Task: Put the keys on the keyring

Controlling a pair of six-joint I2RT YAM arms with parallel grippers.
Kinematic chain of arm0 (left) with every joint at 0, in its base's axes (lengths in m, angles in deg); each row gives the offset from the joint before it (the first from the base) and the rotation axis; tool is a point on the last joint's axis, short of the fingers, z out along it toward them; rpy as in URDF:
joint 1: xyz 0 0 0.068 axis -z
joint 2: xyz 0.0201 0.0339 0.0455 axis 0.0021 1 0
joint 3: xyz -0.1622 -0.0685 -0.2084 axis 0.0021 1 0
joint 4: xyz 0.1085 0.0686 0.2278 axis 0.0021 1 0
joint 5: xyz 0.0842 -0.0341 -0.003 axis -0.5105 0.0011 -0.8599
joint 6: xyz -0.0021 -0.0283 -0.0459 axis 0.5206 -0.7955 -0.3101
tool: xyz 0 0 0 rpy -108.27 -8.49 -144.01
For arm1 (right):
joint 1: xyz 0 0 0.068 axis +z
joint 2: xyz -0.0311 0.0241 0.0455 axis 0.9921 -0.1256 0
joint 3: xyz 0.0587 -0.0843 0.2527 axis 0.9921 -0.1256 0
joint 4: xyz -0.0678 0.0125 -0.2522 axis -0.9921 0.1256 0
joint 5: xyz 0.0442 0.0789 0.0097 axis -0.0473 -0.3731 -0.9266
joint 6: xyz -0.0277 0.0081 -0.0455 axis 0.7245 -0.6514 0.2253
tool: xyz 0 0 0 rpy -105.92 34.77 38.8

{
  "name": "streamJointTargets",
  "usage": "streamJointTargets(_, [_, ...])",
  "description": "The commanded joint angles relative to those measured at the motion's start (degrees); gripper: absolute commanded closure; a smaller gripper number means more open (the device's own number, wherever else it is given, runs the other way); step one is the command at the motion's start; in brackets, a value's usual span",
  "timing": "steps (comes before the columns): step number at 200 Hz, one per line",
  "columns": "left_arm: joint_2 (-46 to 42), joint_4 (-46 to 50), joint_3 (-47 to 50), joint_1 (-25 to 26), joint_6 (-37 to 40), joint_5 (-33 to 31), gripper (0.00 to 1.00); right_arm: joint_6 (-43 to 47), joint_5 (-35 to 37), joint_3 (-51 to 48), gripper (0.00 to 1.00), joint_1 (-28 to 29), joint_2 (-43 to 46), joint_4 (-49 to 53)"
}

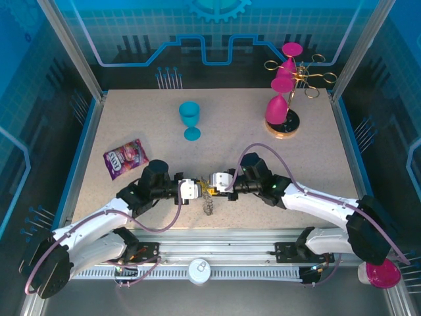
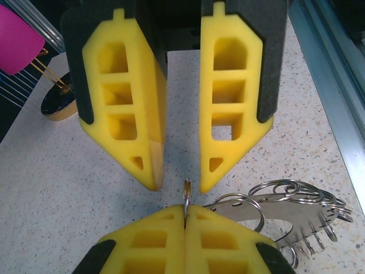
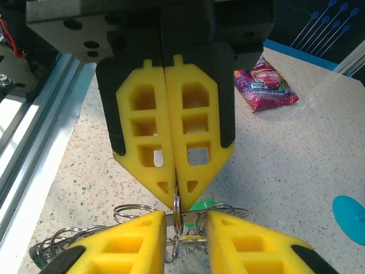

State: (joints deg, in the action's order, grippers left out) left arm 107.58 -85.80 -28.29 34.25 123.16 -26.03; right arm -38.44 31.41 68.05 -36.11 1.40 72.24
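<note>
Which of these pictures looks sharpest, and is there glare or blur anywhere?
Top view: even light, faint shadows, sharp all over. Left wrist view: bright glints on the keyring, while the pink goblet in the corner is soft. Right wrist view: the keyring's near coils blur; the candy bag is slightly hazy.

I see yellow, black-backed gripper pads (image 2: 128,103), a silvery keyring (image 2: 296,211), a green key tag (image 3: 201,204), a turquoise goblet (image 1: 190,118), magenta goblets (image 1: 279,105), a gold rack (image 1: 309,79) and a purple sweet packet (image 1: 125,158) on a speckled beige tabletop (image 1: 131,112).
</note>
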Motion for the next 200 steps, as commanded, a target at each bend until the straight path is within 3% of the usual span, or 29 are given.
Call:
streamJointTargets(1, [0.37, 0.34, -2.91, 0.36, -0.63, 1.16, 1.00, 2.02, 0.50, 2.15, 0.75, 1.05, -0.70, -0.05])
streamJointTargets(66, [0.59, 0.40, -3.71, 0.44, -2.99, 1.36, 1.00, 2.29, 1.38, 2.45, 0.84, 2.07, -2.40, -1.83])
streamJointTargets(97, [0.65, -0.49, -3.69, 0.46, -4.76, 1.30, 1.00, 2.08, 2.09, 2.51, 1.00, 2.24, -1.89, -1.17])
streamJointTargets(116, [0.16, -0.61, -3.73, 0.47, -5.98, 0.62, 1.00, 1.54, 1.95, 2.13, 1.00, 2.10, -1.06, -1.02])
streamJointTargets(129, [-0.60, -1.29, -3.24, 0.50, -7.19, -0.03, 0.84, 0.31, 0.58, 1.67, 1.00, 1.39, -0.46, -1.31])
streamJointTargets(153, [-2.48, -2.84, -1.30, 0.37, -9.67, -0.72, 0.63, -3.04, -3.86, -0.04, 1.00, -0.80, 0.95, -4.11])
streamJointTargets(200, [-6.42, -4.50, 1.43, 0.36, -17.20, -0.32, 0.54, -11.17, -16.48, -3.06, 1.00, -5.45, 2.01, -14.24])
